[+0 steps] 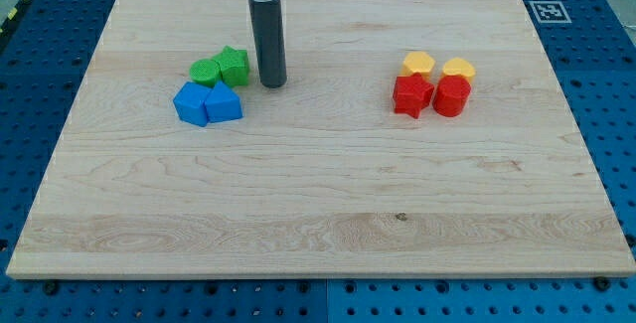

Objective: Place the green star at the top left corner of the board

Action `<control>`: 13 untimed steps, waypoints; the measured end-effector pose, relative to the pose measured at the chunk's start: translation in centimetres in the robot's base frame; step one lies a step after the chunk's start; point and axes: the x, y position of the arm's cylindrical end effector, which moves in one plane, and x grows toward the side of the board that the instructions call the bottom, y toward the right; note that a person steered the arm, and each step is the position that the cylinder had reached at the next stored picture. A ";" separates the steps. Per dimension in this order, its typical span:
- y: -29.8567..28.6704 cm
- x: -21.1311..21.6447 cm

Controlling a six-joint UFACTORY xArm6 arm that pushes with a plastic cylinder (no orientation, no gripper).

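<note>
The green star (pixel 234 66) lies on the wooden board (pixel 318 214) in its upper left part. A second green block (pixel 206 72) touches its left side. Two blue blocks (pixel 208 103) sit just below the green pair. My tip (pixel 272 83) stands on the board just right of the green star, a small gap away. The rod rises out of the view's top.
Two yellow blocks (pixel 418 63) (pixel 458 68) and two red blocks (pixel 411 94) (pixel 450 95) form a cluster at the upper right. A black-and-white marker tag (pixel 549 11) sits at the board's top right corner.
</note>
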 end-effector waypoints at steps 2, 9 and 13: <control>-5.0 -0.9; -7.6 -3.5; -11.2 -5.7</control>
